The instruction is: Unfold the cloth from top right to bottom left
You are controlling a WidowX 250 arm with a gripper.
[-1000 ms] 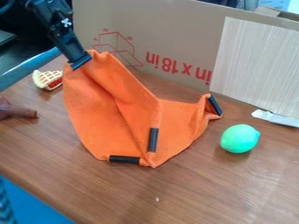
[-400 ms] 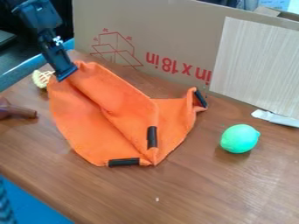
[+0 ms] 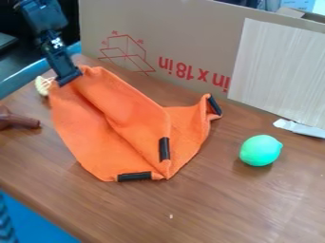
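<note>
At the left edge we see a dark brown, smooth object with a blunt stem (image 3: 19, 121) on the brown wooden tabletop (image 3: 241, 204), and beyond it a small cream-coloured latticed toy (image 3: 43, 86), partly hidden by the fabric. Just beside that, the black two-finger tool (image 3: 69, 79) is closed on the upper-left end of the bright orange cloth (image 3: 95, 137). The cloth spreads across the middle of the tabletop, creased along a long slanting fold, with one black tube-like strip (image 3: 134, 176) at its near edge, another (image 3: 165, 149) beside the fold and a third (image 3: 215, 105) on its raised right corner. We judge that we are partway through the unfolding, with the gripped layer being opened out. Next we need to draw that end down toward the bottom left, lay it flat, then let go; pulling too hard could drag the whole cloth, or sweep it into the brown object. A green lemon-shaped toy (image 3: 261, 150) sits apart to the right.
</note>
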